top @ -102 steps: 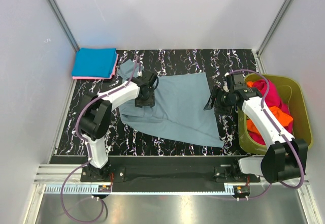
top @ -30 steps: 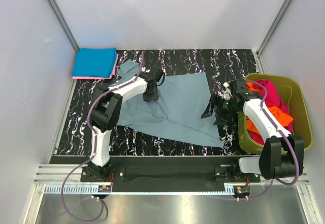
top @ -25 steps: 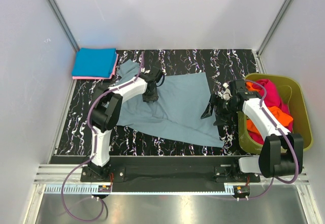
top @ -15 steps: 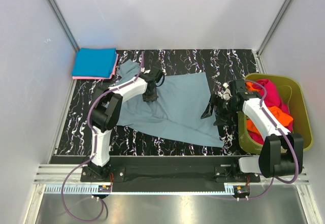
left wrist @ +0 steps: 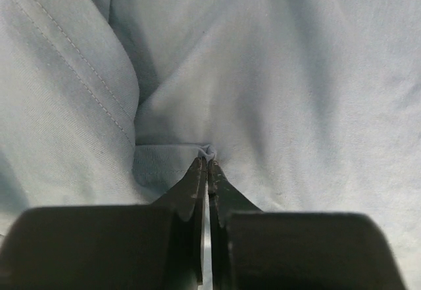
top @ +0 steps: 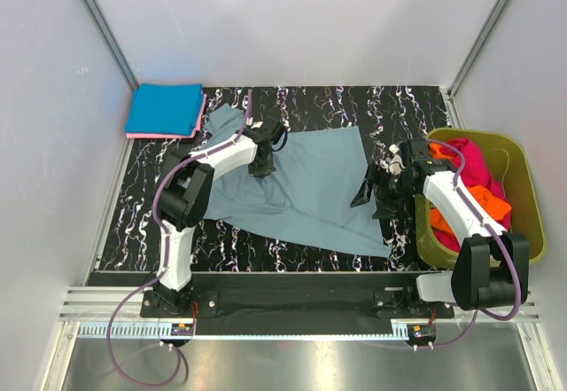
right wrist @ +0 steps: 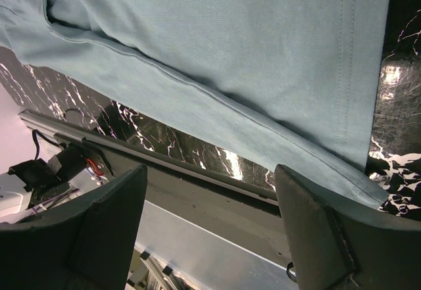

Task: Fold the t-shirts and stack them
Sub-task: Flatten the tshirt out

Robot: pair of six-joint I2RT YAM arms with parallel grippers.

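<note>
From above, two are done: the bright blue t-shirt (top: 165,107) sits folded on the pink t-shirt (top: 156,136), at the table corner farthest from the tub (top: 524,198). The grey-blue t-shirt (top: 314,187) lies spread and unfolded, one edge just beside the tub. The magenta t-shirt (top: 472,162) and orange t-shirt (top: 493,201) wait inside it. I'd call this under halfway.

Left wrist: my left gripper (left wrist: 208,165) is pressed together, pinching a small fold of grey-blue cloth.

Right wrist: my right gripper (right wrist: 207,171) is spread wide and empty above the hem nearest the tub.

I can read no label or writing.
</note>
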